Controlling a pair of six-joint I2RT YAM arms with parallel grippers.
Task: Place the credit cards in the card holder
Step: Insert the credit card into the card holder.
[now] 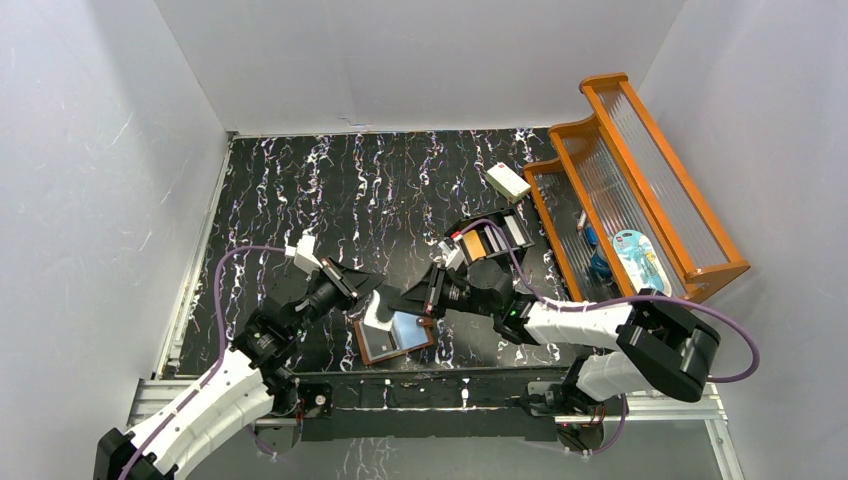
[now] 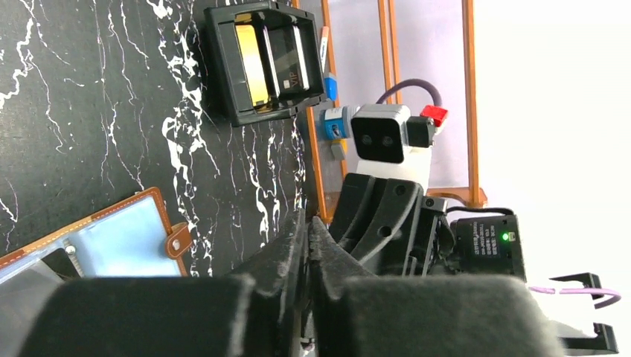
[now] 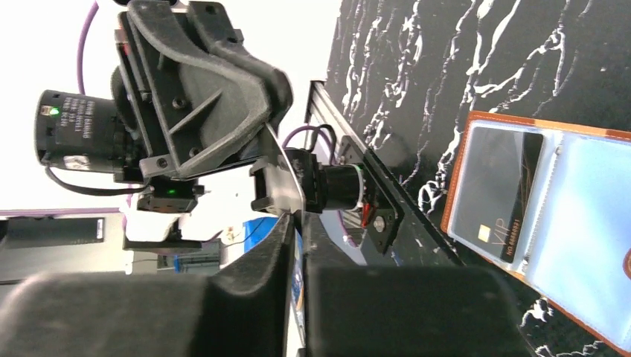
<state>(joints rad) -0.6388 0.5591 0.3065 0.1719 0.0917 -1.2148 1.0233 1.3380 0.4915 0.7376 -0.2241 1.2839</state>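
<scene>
A dark credit card (image 1: 378, 312) hangs just above the open card holder (image 1: 423, 338), a brown wallet with pale blue slots (image 2: 126, 238). My right gripper (image 1: 415, 298) is shut on the card's near edge. In the right wrist view the card (image 3: 286, 167) shows edge-on between my right gripper's (image 3: 298, 223) fingers. Its far end reaches the tips of my left gripper (image 3: 264, 111). My left gripper (image 2: 307, 223) is shut, fingers pressed together on that thin edge. A dark card (image 3: 498, 186) sits in one slot of the card holder (image 3: 588, 223). More credit cards (image 2: 249, 63) stand in a black box (image 2: 223, 74).
The black compartmented box (image 1: 490, 238) stands behind my right arm. A white block (image 1: 508, 182) lies further back. An orange wooden rack (image 1: 640, 190) fills the right side. The table's metal front rail (image 1: 420, 390) runs just below the card holder.
</scene>
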